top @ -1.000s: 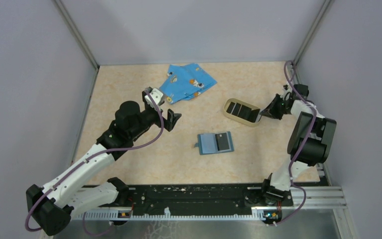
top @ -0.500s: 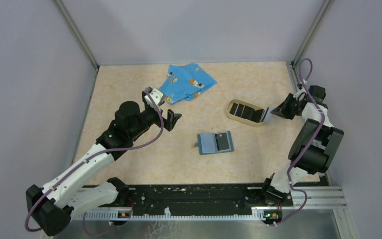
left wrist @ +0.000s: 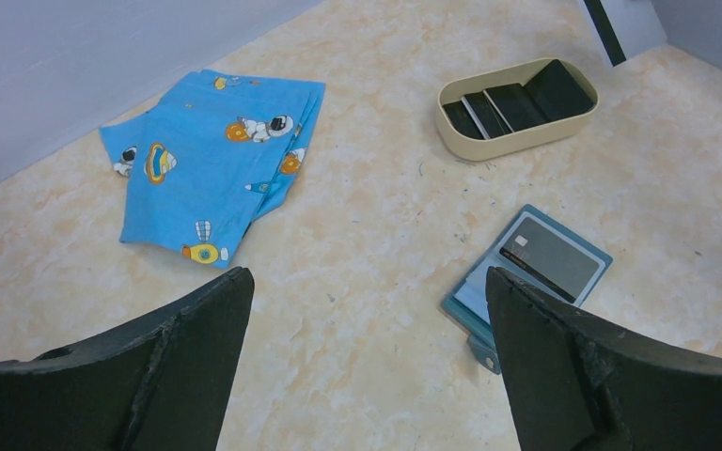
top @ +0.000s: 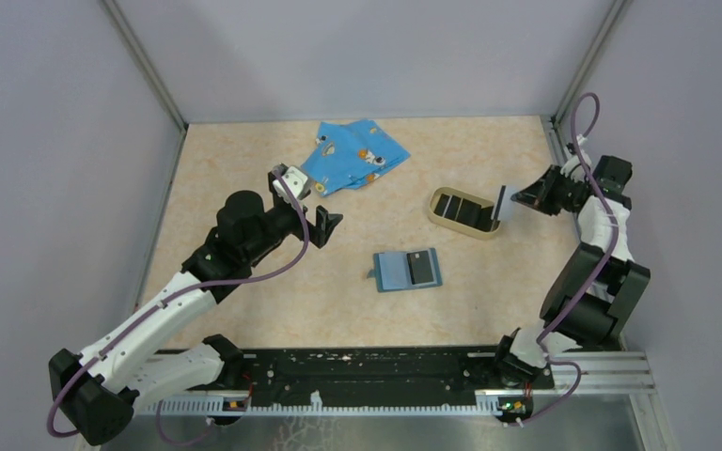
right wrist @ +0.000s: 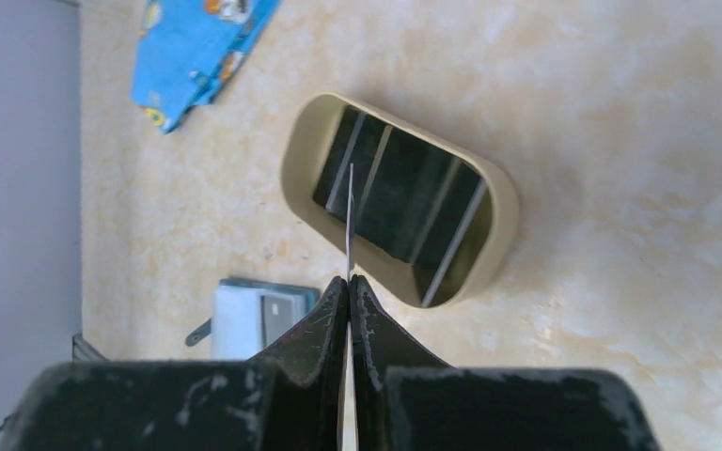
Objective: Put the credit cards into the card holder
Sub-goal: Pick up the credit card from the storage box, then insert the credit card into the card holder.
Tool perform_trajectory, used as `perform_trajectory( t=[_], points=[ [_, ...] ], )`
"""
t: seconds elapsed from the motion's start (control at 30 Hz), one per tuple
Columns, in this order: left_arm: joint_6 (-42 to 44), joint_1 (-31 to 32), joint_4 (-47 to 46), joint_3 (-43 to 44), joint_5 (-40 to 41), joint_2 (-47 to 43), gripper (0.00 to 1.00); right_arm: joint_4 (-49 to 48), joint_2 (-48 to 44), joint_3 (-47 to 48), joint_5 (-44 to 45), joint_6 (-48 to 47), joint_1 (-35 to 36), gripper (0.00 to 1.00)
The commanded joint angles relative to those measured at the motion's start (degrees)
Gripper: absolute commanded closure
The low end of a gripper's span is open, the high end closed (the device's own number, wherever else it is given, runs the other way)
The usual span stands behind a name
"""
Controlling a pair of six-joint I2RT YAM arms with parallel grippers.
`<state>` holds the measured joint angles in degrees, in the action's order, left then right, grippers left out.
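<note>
Right gripper [right wrist: 349,279] clenched on one credit card [right wrist: 349,221] — edge-on, a mere line — tray [right wrist: 503,202] just ahead; card holder [right wrist: 240,315] half hidden behind its finger. Left gripper [left wrist: 367,282] released, empty.

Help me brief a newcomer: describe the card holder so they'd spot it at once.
On the beige table, look near the middle, on the near side of the tan oval tray. The card holder lies open there, one black card on its right half. It is the only teal-blue square; the cloth farther back is brighter blue with cartoon prints.
</note>
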<state>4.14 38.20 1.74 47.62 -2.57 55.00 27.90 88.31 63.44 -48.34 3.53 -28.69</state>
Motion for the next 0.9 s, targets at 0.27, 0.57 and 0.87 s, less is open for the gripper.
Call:
perform_trajectory(
  t=[0.27, 0.57, 0.87],
  points=[
    [-0.78, -0.17, -4.49, -2.20, -8.63, -0.93, 0.01, -8.12, -5.71, -2.15, -22.20, -3.27, 5.31, 1.00],
    [-17.29, -0.22, -19.45, -8.98, -26.59, 0.80, 0.01, -22.60, -10.61, -7.87, -28.89, 2.47, 16.25, 1.00],
    [-38.67, 1.70, -47.40, -28.44, -29.49, -4.05, 0.03, -15.67, -13.60, -9.46, -33.76, -1.50, 25.83, 1.00]
  ],
)
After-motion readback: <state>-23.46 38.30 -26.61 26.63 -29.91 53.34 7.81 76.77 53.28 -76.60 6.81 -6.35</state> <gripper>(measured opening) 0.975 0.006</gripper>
